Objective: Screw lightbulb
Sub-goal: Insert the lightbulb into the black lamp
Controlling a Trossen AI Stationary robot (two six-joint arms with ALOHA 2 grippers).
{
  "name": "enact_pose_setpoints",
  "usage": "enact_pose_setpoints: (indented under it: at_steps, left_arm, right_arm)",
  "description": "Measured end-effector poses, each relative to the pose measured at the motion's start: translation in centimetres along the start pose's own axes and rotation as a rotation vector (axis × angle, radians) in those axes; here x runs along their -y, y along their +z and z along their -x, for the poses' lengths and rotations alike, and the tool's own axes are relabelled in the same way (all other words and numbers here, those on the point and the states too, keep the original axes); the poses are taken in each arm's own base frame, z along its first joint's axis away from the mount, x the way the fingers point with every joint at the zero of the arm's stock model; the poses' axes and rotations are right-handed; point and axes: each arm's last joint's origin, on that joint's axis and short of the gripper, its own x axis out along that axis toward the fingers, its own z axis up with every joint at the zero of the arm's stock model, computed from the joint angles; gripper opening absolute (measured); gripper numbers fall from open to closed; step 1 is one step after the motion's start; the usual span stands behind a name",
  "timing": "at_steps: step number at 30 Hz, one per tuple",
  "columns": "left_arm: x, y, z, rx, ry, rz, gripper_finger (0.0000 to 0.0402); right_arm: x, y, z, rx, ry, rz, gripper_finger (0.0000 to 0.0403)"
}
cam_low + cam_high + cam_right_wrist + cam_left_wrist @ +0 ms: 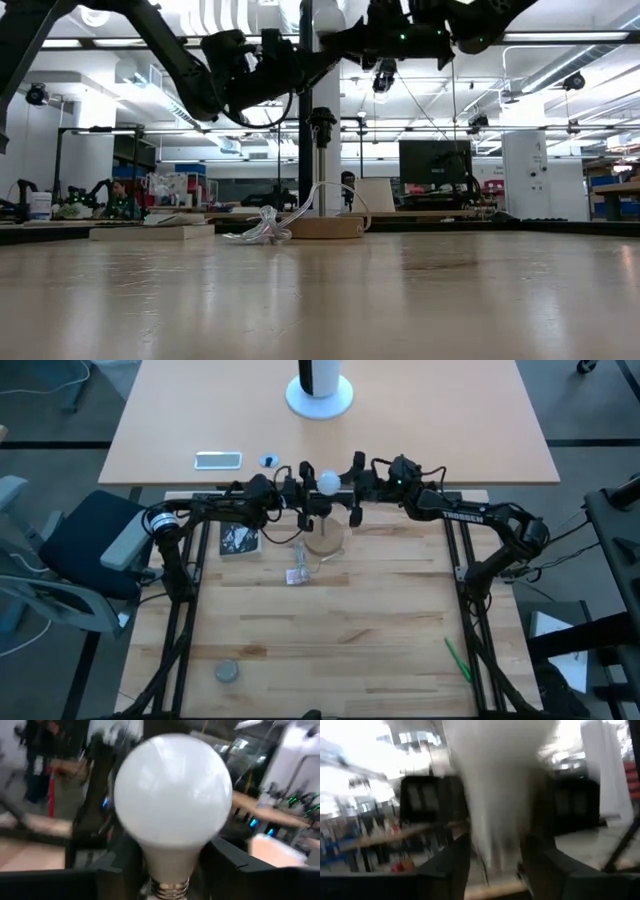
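The left arm is reaching in from the left side of the table, and the left gripper [303, 488] is hanging in the air beside the lightbulb [330, 482], its dark fingers [451, 865] standing spread on either side of a blurred white shape; whether they are touching that shape I cannot tell. The lightbulb is sitting high above the table, between the two grippers and above the black socket [321, 122], which is standing upright on its thin stem over a round wooden disc [322, 541]. A clear bundled cord [298, 574] is lying just beside the disc. The right gripper [352, 478] is reaching in from the right, its fingers [235, 865] flanking the bulb's neck near the screw base [169, 889]; I cannot tell if they are pinching it.
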Motion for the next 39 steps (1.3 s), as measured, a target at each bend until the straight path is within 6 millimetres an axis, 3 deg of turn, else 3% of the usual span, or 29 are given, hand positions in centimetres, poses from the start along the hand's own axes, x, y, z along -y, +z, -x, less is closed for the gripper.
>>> enact_pose_setpoints:
  at_steps: [4,9,13,18,23,31,39]
  left_arm:
    - [0.2,-0.8,0.0,-0.046,-0.011,0.023,0.0180]
    - [-0.2,-1.1,0.5,-0.088,-0.015,0.045,0.0162]
    - [-0.8,0.6,1.4,-0.116,-0.009,0.043,0.0143]
    - [-0.5,2.4,3.4,-0.224,0.042,-0.039,0.0093]
    - [0.0,4.6,5.5,-0.247,0.244,-0.188,0.0011]
    - [1.2,5.6,7.6,-0.138,0.408,-0.257,0.0001]
    - [2.0,4.8,8.4,-0.134,0.357,-0.287,0.0000]
  right_arm:
    - [0.2,0.3,0.1,0.011,-0.003,-0.019,0.0133]
    - [0.8,0.1,0.4,0.007,-0.043,-0.102,0.0129]
    - [2.3,-0.6,1.3,-0.016,-0.062,-0.195,0.0129]
    - [3.4,-1.5,2.3,-0.035,-0.090,-0.228,0.0129]
    - [3.4,-3.6,1.9,-0.059,-0.058,-0.287,0.0129]
    - [3.2,-7.2,0.0,0.025,0.103,-0.389,0.0129]
    - [2.6,-9.3,-0.8,0.049,0.186,-0.421,0.0129]
